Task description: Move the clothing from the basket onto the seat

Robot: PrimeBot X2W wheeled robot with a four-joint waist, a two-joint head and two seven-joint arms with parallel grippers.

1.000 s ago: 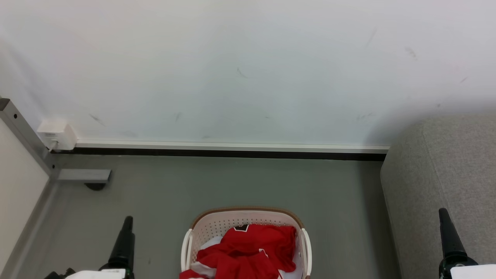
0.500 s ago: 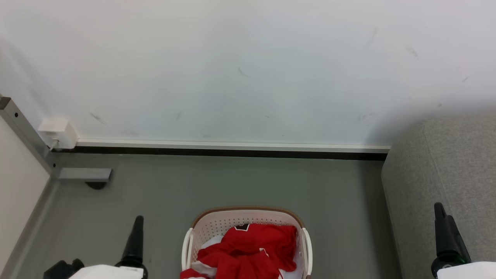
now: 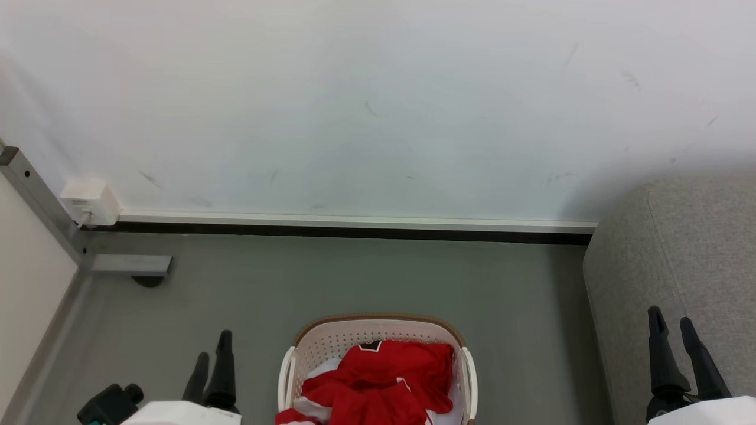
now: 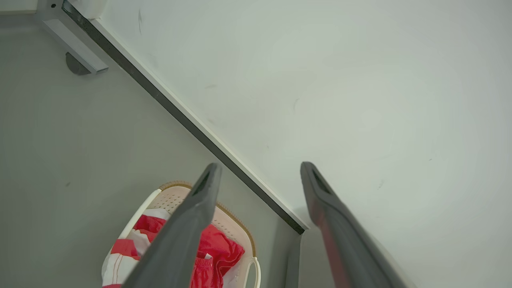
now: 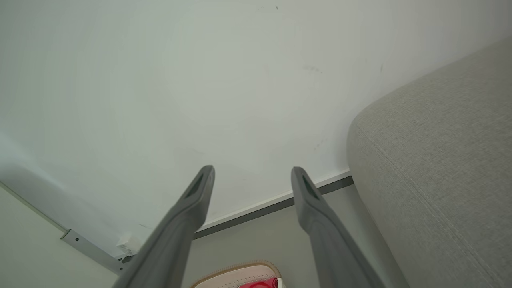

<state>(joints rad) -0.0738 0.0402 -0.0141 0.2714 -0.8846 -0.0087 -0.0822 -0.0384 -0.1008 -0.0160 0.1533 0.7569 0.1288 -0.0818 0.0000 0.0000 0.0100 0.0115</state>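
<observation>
The red jersey (image 3: 378,383) lies crumpled inside the cream basket (image 3: 378,321) on the floor at the bottom centre of the head view, its black collar patch toward the far wall. The grey sofa (image 3: 691,260) fills the right side. My left gripper (image 3: 214,348) stands open to the left of the basket, holding nothing. My right gripper (image 3: 671,323) is open in front of the sofa's side, also holding nothing. In the left wrist view the jersey (image 4: 218,250) and basket (image 4: 236,218) show between and below my gripper (image 4: 259,170). The right wrist view has my gripper (image 5: 252,173), the sofa (image 5: 440,160) and the basket rim (image 5: 236,268).
A pale wall (image 3: 378,106) with a dark baseboard (image 3: 354,233) runs behind the basket. A white socket box (image 3: 88,200) and a grey metal frame with a foot (image 3: 130,264) stand at the left. Grey floor (image 3: 366,277) lies between basket and wall.
Both grippers have turned so that their two fingers now show apart. The left gripper has hardly shifted, nor has the right one. The jersey and basket have not moved.
</observation>
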